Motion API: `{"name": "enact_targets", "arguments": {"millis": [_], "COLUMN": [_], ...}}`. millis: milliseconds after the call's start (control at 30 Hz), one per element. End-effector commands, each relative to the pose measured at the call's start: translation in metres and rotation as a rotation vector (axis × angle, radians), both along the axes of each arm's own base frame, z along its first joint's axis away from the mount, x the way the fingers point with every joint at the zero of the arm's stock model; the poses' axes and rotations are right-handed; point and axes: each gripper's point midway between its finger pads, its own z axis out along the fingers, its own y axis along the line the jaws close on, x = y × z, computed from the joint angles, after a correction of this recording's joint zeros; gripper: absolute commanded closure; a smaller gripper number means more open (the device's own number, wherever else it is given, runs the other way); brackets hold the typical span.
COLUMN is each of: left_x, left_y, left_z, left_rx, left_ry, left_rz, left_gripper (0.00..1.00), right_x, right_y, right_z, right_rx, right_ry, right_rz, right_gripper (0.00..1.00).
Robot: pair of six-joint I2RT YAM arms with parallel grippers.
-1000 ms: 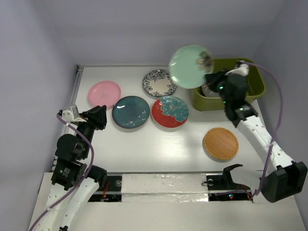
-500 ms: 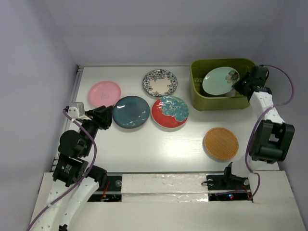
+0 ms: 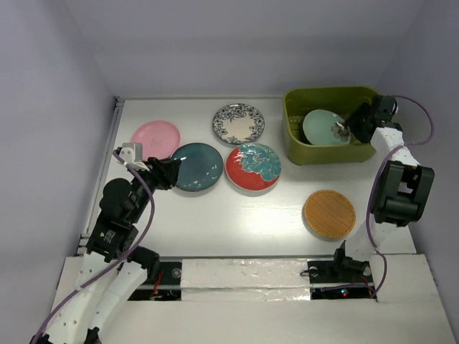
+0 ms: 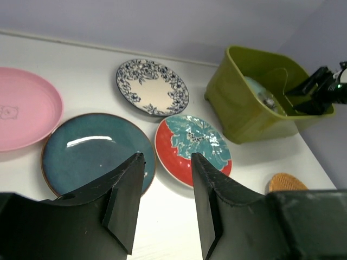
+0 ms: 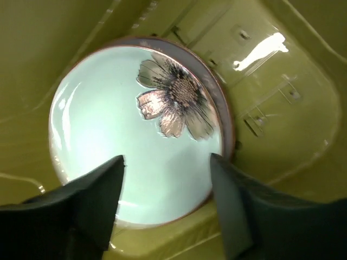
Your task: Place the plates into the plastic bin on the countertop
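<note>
Your right gripper (image 3: 355, 124) hangs inside the bin (image 3: 330, 94) at the bench's (image 3: 237, 218) far right, jaws spread wide and holding nothing, the mint plate (image 3: 320, 127) lying below them on a second plate whose grey rim (image 5: 226, 116) peeks out on one side. Draw that gripper straight up and out, so neither finger catches the mint plate's edge or the bin wall. Your left gripper (image 3: 169, 173), jaws part-way apart and empty, hovers at the near left edge of the teal plate (image 3: 195, 166), likely the next to go. It lies flat on smooth bench, so come in low and slide one finger under the near rim before you close. The red plate (image 3: 252, 166) sits just beside it on the right and the pink one (image 3: 155, 137) just to its far left; keep the lift vertical so neither is nudged. The patterned plate (image 3: 238, 123) and the orange-brown plate (image 3: 329, 213) wait on the bench too.
</note>
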Motion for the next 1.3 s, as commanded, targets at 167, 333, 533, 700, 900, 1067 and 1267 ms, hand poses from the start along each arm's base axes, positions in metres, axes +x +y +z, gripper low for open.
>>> {"name": "enact_targets", "arguments": {"millis": [167, 333, 533, 700, 900, 1067, 1267], "left_x": [-0.008, -0.009, -0.006, -0.005, -0.007, -0.008, -0.006], "left_y": [-0.007, -0.003, 0.008, 0.012, 0.014, 0.013, 0.013], "left_z": [0.010, 0.008, 0.012, 0.012, 0.014, 0.013, 0.010], "left_rx": [-0.013, -0.008, -0.003, -0.003, -0.011, -0.016, -0.012], "left_ry": [-0.022, -0.021, -0.033, -0.033, -0.039, -0.036, -0.020], "left_rz": [-0.051, -0.034, 0.031, 0.051, 0.058, 0.055, 0.064], "left_gripper": [0.61, 0.63, 0.92, 1.00, 1.00, 0.93, 0.89], "right_x": [-0.016, -0.045, -0.096, -0.135, -0.177, -0.177, -0.152], "right_y": [-0.019, 0.054, 0.267, 0.389, 0.502, 0.528, 0.531], "right_z": [0.090, 0.175, 0.153, 0.101, 0.006, -0.042, -0.082], "right_rx": [-0.131, -0.121, 0.160, 0.438, 0.632, 0.680, 0.638], "right_ry": [-0.200, -0.475, -0.563, -0.480, -0.240, -0.150, -0.135], "right_rz": [-0.073, 0.074, 0.460, 0.521, 0.508, 0.416, 0.269], "right_gripper": [0.17, 0.66, 1.00, 1.00, 0.34, 0.22, 0.33]}}
